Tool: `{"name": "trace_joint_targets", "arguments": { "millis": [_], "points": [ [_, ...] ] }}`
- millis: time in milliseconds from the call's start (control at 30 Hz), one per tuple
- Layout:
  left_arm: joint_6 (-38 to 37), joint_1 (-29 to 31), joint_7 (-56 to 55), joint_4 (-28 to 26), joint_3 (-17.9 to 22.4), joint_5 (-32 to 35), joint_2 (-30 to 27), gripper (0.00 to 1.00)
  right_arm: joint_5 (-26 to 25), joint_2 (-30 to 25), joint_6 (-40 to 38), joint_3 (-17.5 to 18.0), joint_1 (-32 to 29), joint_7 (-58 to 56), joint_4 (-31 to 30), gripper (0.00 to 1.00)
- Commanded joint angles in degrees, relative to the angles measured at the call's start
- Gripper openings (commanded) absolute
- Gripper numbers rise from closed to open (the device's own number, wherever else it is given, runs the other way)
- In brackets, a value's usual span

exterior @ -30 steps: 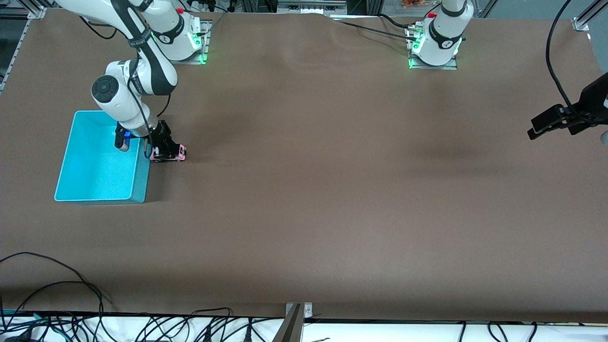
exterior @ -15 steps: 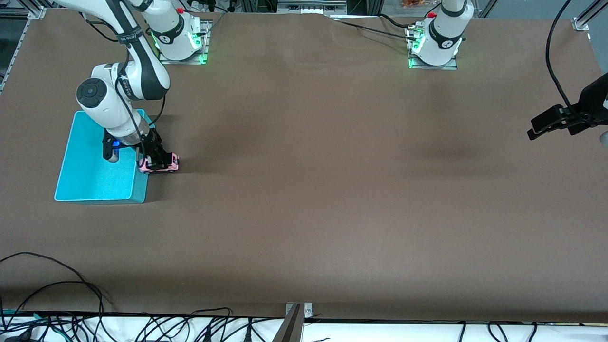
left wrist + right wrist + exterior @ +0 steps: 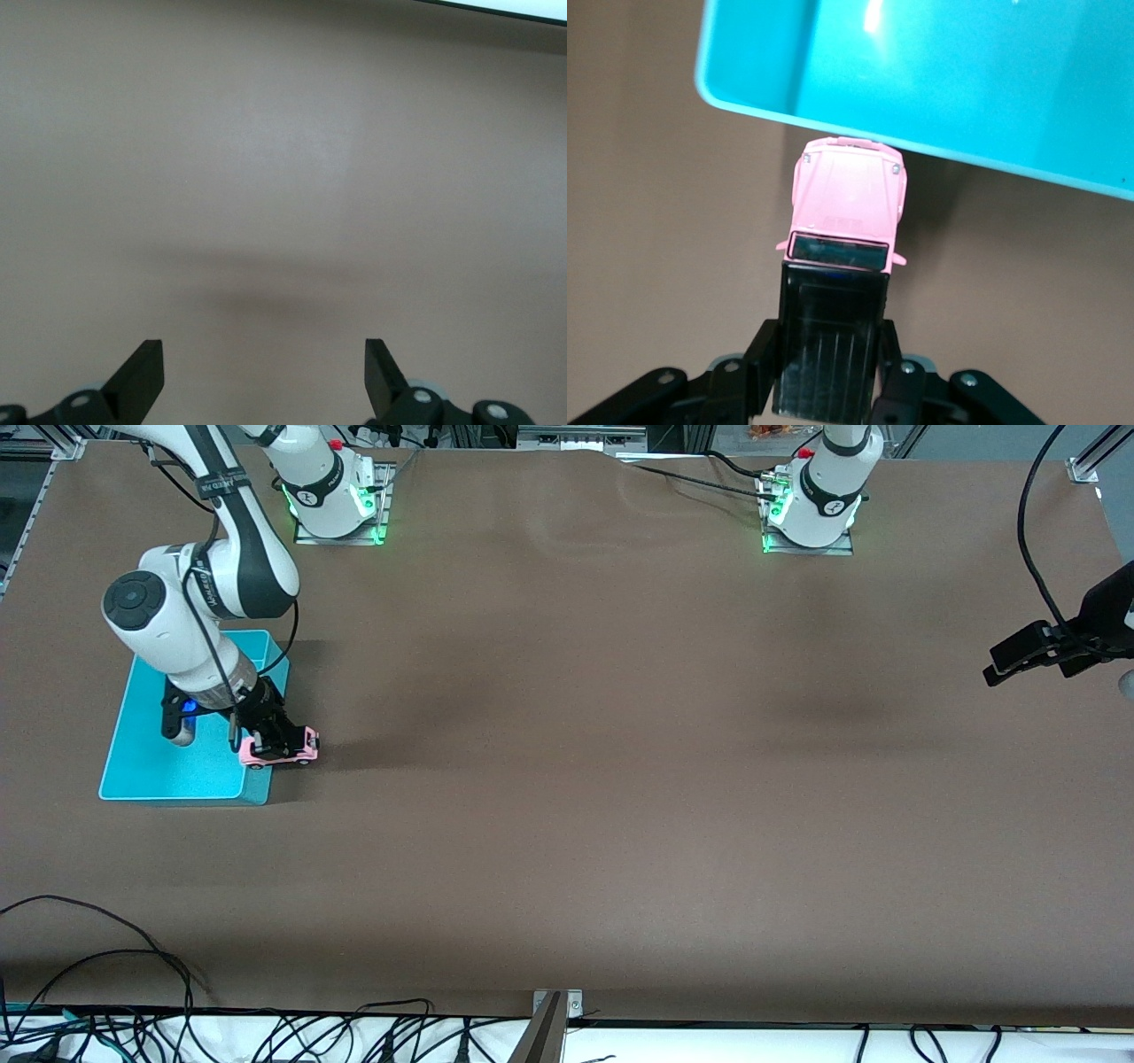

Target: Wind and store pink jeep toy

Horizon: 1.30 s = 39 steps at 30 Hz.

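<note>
The pink jeep toy [image 3: 282, 747], pink body with a black roof, is held in my right gripper [image 3: 266, 737], which is shut on its roof sides. It hangs in the air over the cyan bin's [image 3: 146, 771] wall toward the left arm's end. In the right wrist view the jeep [image 3: 847, 195] points at the bin's rim [image 3: 939, 155], my right gripper [image 3: 830, 359] clamped on its black roof. My left gripper [image 3: 1028, 657] is open and empty, waiting over the left arm's end of the table; its open jaws [image 3: 263, 381] show only bare table.
The brown table cover [image 3: 620, 762] stretches wide between the two arms. Cables [image 3: 133, 992] lie along the table edge nearest the front camera. The arm bases [image 3: 811, 505] stand at the table's edge farthest from the front camera.
My right gripper has lifted the jeep and carried it toward the front camera along the bin's wall, its nose now at the rim. The left arm has not moved.
</note>
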Motion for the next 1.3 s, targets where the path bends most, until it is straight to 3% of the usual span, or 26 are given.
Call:
{"name": "trace_joint_targets", "arguments": {
  "millis": [0, 200, 500, 1033, 1267],
  "points": [
    [-0.20, -0.21, 0.64, -0.15, 0.19, -0.72, -0.14, 1.00, -0.86, -0.59, -6.29, -0.22, -0.06, -5.74, 3.22, 0.00],
    [-0.20, -0.21, 0.64, -0.15, 0.19, -0.72, -0.14, 1.00, -1.13, -1.20, -13.24, -0.75, -0.42, -17.61, 5.06, 0.00],
    [-0.20, -0.21, 0.64, -0.15, 0.19, -0.72, -0.14, 1.00, -1.65, -2.08, -21.59, -6.37, -0.50, -34.22, 6.38, 0.00],
    [-0.20, -0.21, 0.64, -0.15, 0.19, -0.72, -0.14, 1.00, -3.85, -1.82, -24.49, -15.60, -0.77, -62.25, 2.44, 0.00],
    [-0.20, -0.21, 0.64, -0.15, 0.19, -0.72, -0.14, 1.00, -8.24, -1.20, -23.09, -18.41, -0.86, -70.62, -1.96, 0.00]
  ]
}}
